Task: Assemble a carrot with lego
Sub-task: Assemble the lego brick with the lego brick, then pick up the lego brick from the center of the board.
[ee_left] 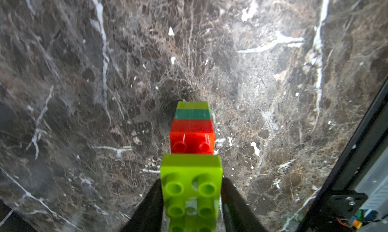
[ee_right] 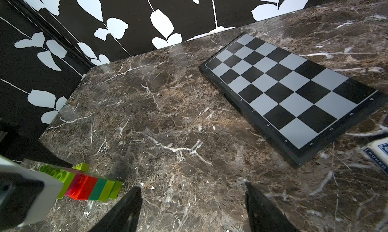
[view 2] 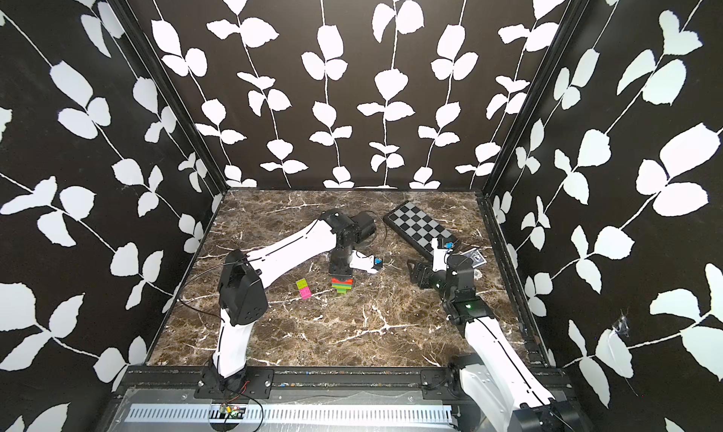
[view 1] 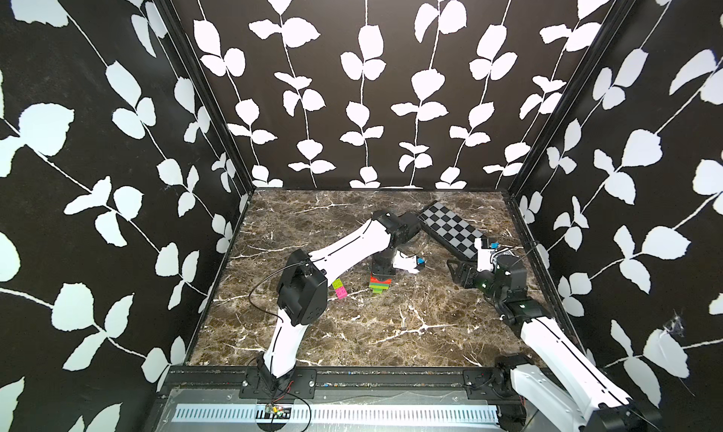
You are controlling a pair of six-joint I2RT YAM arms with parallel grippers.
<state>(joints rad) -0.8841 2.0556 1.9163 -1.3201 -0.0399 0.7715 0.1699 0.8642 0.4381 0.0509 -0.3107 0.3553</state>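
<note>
Left: the left arm (view 1: 344,250) comes off the front rail and reaches across the worktop (view 1: 352,332), elbow raised, wrist turned down over the middle. Its forearm hides a strip of marble from above.

Just right of the elbow housing is loose lego: a lime and pink brick pair (view 1: 339,288) (view 2: 303,288), flat on the marble, touching each other. The pair is near the carrot but apart from it.

Middle: the carrot (view 1: 380,283) (view 2: 342,284) sits under the left pincer (ee_left: 192,189). From the left wrist the bands run wide lime brick nearest, then orange-red, dark green, and lime at the narrow far end, which is down at the marble. Can't tell if it's tilted or upright. The pincer's fingers (ee_left: 151,203) flank the wide lime brick, close against both sides. Can't tell whether they clamp it or just sit alongside. From above, the pincer body hides the carrot's wide end. In the right wrist view the carrot (ee_right: 88,186) also shows a pink band, and the left wrist's white housing covers part of the wide end.

Right: the right pincer (ee_right: 192,185) (view 1: 455,271) is well apart from the carrot, jaws spread wide, holding nothing. Behind it the black-and-grey checkered board (view 1: 450,226) (ee_right: 289,92) lies flat and skewed towards the back right corner. The right arm (view 1: 555,344) covers the board's near end in both top views. Beside that end is a blue card box (ee_right: 378,157) (view 2: 475,260), mostly hidden.
</note>
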